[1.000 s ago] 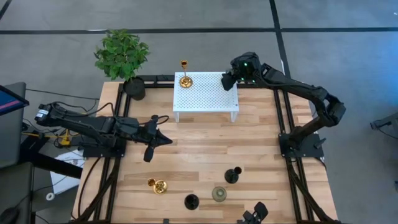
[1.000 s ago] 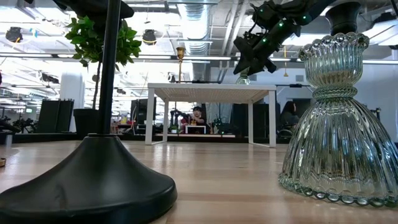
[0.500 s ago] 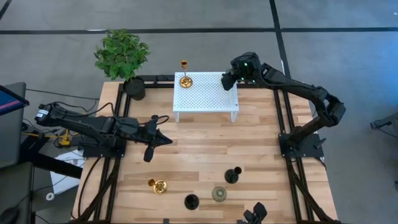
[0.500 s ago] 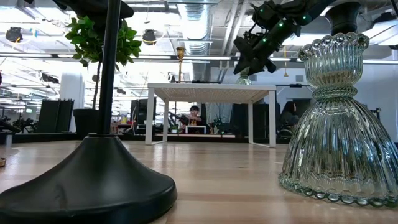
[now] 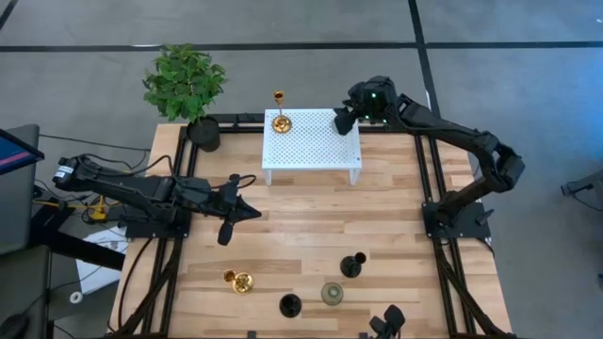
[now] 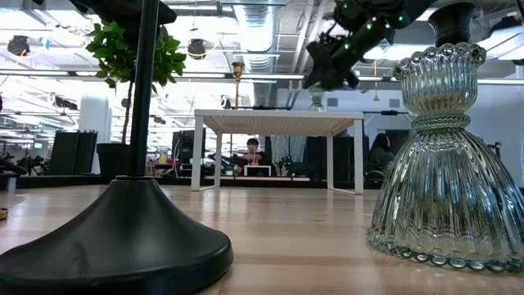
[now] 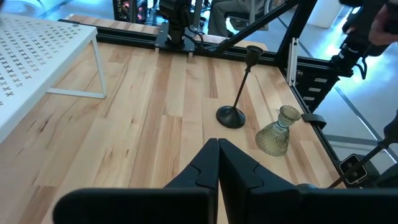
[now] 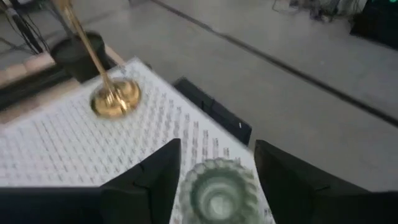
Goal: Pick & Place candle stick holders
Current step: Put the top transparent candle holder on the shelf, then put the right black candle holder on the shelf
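Near table edge, low view: a black holder (image 6: 135, 221) fills the foreground on one side, a ribbed grey-green glass holder (image 6: 446, 164) on the other.

From above, the near part of the wooden table (image 5: 301, 226) carries four loose holders: gold holder (image 5: 240, 281) standing upright, black holder (image 5: 289, 304), grey-green holder (image 5: 332, 294), second black holder (image 5: 352, 266) just behind it.

Left tool (image 5: 226, 229) hangs over the table's left-middle, fingers shut tight, nothing in them. Its wrist view looks past the closed fingers (image 7: 214, 165) at a tall black holder (image 7: 233, 112) and a grey-green one (image 7: 273, 132) near it.

Far end: white perforated stand (image 5: 311, 143). Tall gold holder (image 5: 280, 118) stands upright on its back left corner. Right tool (image 5: 345, 121) hovers over the back right corner, fingers half open, gripping nothing. Its wrist view shows a second grey-green holder (image 8: 217, 186) standing on the stand between the open fingers (image 8: 152, 177), clear of both; same holder in the low view (image 6: 318, 100) sits just below the tool.

Potted plant (image 5: 185, 85) at the far left corner.
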Tool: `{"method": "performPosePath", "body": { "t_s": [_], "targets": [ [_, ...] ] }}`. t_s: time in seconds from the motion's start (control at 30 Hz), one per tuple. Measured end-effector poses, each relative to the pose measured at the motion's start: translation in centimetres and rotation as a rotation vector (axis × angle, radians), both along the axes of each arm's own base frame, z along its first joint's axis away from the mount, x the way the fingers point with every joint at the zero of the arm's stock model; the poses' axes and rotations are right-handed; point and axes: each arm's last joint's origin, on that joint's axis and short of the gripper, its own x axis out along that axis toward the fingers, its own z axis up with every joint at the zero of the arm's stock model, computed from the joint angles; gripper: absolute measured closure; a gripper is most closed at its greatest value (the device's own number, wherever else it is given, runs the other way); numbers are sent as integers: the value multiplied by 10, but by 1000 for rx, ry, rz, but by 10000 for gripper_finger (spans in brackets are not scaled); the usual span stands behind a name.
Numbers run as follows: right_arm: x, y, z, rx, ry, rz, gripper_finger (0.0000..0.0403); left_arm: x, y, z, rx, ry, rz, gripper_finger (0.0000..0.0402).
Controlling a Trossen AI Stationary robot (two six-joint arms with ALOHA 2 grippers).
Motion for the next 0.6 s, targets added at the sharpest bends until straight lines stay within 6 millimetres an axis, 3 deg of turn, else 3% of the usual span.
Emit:
{"method": "performPosePath", "body": {
  "t_s": [0.27, 0.6],
  "targets": [
    [3, 6, 35, -2, -41, 67, 191, 0, 0, 0, 0, 0, 0, 397],
    [1, 29, 75, -11, 81, 191, 246, 0, 0, 0, 0, 0, 0, 397]
  ]
}}
